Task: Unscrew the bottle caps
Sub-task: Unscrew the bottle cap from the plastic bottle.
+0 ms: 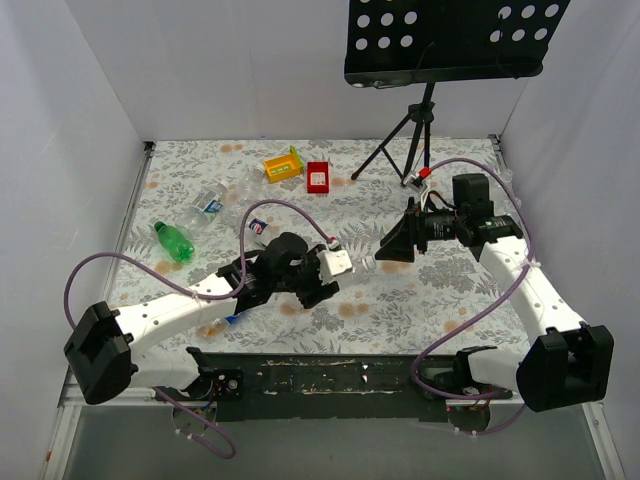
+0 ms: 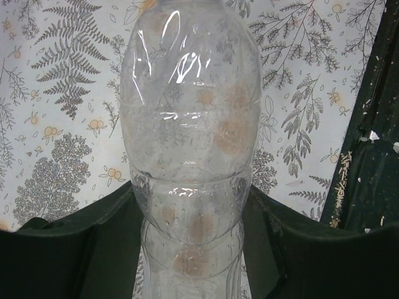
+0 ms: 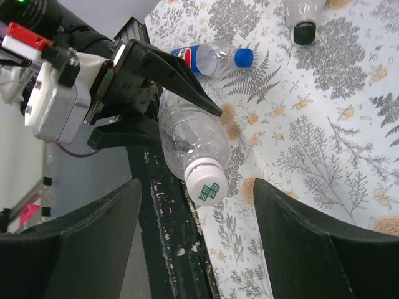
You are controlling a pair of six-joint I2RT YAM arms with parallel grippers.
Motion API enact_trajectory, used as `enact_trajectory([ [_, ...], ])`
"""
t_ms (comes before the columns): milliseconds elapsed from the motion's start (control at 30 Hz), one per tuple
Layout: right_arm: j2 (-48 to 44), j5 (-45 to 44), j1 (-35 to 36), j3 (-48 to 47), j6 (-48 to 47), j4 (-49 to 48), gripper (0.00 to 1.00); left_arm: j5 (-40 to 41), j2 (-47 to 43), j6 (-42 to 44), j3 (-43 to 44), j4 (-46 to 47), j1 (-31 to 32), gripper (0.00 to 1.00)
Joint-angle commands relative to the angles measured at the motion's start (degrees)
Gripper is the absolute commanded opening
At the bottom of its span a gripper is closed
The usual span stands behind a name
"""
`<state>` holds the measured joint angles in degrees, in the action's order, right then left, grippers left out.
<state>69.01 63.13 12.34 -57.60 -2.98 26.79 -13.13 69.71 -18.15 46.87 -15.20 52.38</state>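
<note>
My left gripper (image 2: 190,190) is shut on the body of a clear plastic bottle (image 2: 190,112) and holds it off the table, in from the table's near edge. That bottle's cap (image 3: 207,183) is white with a green mark and is screwed on. It points towards my right gripper (image 3: 196,193). The right gripper is open, with its dark fingers (image 3: 93,230) standing wide on either side of the cap and a little short of it, touching nothing. From above, the right gripper (image 1: 393,247) faces left towards the left arm.
A blue-labelled bottle (image 3: 199,59) with a blue cap (image 3: 244,57) lies under the left arm. Beyond it is a bottle with a dark cap (image 3: 304,32). A green bottle (image 1: 175,242), clear bottles (image 1: 210,205), a yellow tray (image 1: 283,165), a red tray (image 1: 318,177) and a tripod stand (image 1: 412,130) stand further back.
</note>
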Motion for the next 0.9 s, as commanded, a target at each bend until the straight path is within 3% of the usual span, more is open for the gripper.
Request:
enact_trajectory([
  [0, 1.6, -0.3, 0.2, 2.0, 6.7, -4.5, 0.78, 3.4, 1.0, 0.6, 3.0, 2.4, 1.3, 0.13],
  [433, 3.1, -2.0, 2.3, 3.1, 8.0, -5.1, 0.63, 5.0, 2.5, -0.7, 3.3, 4.0, 2.0, 0.13],
  [667, 3.3, -1.7, 3.0, 4.1, 8.5, -6.0, 0.60, 5.5, 2.3, -1.4, 3.1, 4.8, 2.1, 0.13],
  [767, 3.6, -1.2, 3.0, 4.0, 8.4, -6.1, 0.53, 5.6, 2.1, -1.5, 2.9, 5.0, 2.1, 0.12],
  [867, 3.8, 0.1, 3.1, 3.7, 8.0, -6.4, 0.38, 5.4, 2.1, -1.6, 2.8, 5.0, 2.1, 0.13],
])
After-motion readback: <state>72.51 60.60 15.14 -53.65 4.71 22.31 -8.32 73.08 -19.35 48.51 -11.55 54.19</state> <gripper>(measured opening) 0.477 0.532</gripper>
